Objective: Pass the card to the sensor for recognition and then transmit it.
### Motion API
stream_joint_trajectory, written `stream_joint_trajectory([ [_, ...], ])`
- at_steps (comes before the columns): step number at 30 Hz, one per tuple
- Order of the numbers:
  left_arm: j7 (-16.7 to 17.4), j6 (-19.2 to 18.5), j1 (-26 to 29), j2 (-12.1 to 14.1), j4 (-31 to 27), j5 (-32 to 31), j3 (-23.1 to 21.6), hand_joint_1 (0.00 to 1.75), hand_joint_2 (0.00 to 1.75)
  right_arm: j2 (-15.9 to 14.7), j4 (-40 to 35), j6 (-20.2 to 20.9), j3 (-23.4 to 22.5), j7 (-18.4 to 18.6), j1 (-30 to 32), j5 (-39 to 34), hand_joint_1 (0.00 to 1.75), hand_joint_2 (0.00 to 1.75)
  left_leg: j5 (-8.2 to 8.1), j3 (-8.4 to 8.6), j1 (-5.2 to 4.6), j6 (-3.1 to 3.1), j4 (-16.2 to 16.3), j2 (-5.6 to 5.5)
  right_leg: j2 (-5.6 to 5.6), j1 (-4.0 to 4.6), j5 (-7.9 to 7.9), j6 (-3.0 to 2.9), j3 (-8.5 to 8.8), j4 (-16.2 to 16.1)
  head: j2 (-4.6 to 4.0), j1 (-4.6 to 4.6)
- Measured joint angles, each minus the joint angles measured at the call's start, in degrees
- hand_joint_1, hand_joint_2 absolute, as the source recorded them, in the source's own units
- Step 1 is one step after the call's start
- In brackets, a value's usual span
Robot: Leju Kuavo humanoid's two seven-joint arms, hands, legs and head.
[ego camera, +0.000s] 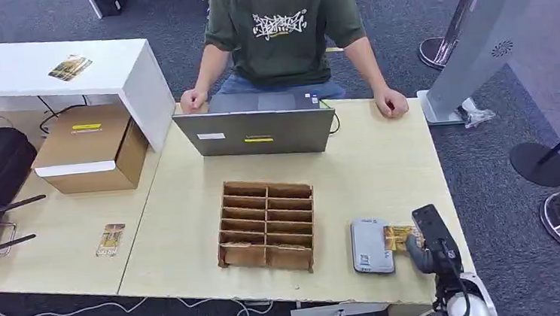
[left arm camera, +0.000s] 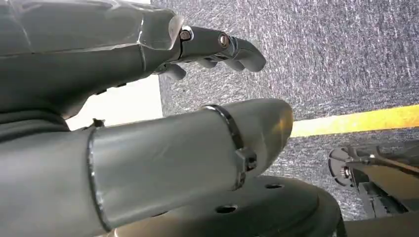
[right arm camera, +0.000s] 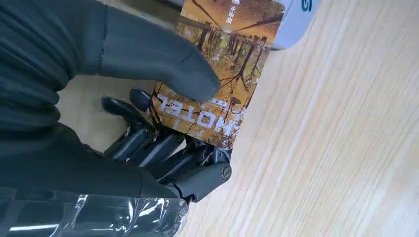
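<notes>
Card held at reader edge; recognition step in hand.

Left hand [left arm camera: 212,47] is seen hanging over carpet, fingers apart, nothing held; wooden slot organizer [ego camera: 267,225] sits mid-table, well clear; grey card reader [ego camera: 371,245] lies just beside it on the right; hotel card [right arm camera: 222,74] is pinched under the thumb of the right hand [ego camera: 424,248], far end overlapping the reader; card should be kept flat and slid fully over the reader face; pinch should be kept firm.
</notes>
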Motion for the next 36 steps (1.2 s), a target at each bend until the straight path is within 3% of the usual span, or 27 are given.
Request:
stream_joint_trajectory([
  [7, 0.0, 0.11, -0.01, 0.0, 0.0, -0.17, 0.0, 0.0, 0.0, 2.14, -4.57, -3.06, -0.59, -4.96, 1.74, 1.95, 1.75, 1.75, 0.0, -0.04, 0.0, 0.0, 0.0, 0.01, 0.01, 0.0, 0.0, -0.01, -0.06, 0.01, 0.0, 0.0],
  [17, 0.15, -0.37, -0.05, 0.02, 0.0, -0.33, 0.18, 0.0, 0.0, 5.77, -9.94, -7.23, -1.42, -9.17, 1.77, -0.22, 1.75, 1.75, 0.0, -0.06, 0.0, 0.0, 0.0, 0.01, 0.01, 0.0, -0.01, -0.01, -0.07, 0.01, 0.0, 0.0],
  [28, 0.63, -0.55, -0.11, 0.2, 0.0, -1.14, 0.31, 0.0, 0.0, 7.08, -14.49, -9.22, -2.64, -13.14, 3.21, -4.13, 1.75, 1.75, 0.0, -0.07, 0.0, 0.0, 0.0, 0.01, 0.01, 0.0, -0.01, -0.01, -0.1, 0.01, 0.0, 0.0],
  [36, 0.63, -0.61, -0.12, 0.26, 0.0, -1.11, 1.01, 0.0, 0.0, 7.17, -16.89, -13.61, -2.84, -18.73, 4.18, -8.24, 1.75, 1.75, 0.0, -0.07, 0.0, 0.0, 0.0, 0.01, 0.01, 0.0, -0.01, -0.01, -0.1, 0.01, 0.0, 0.0],
])
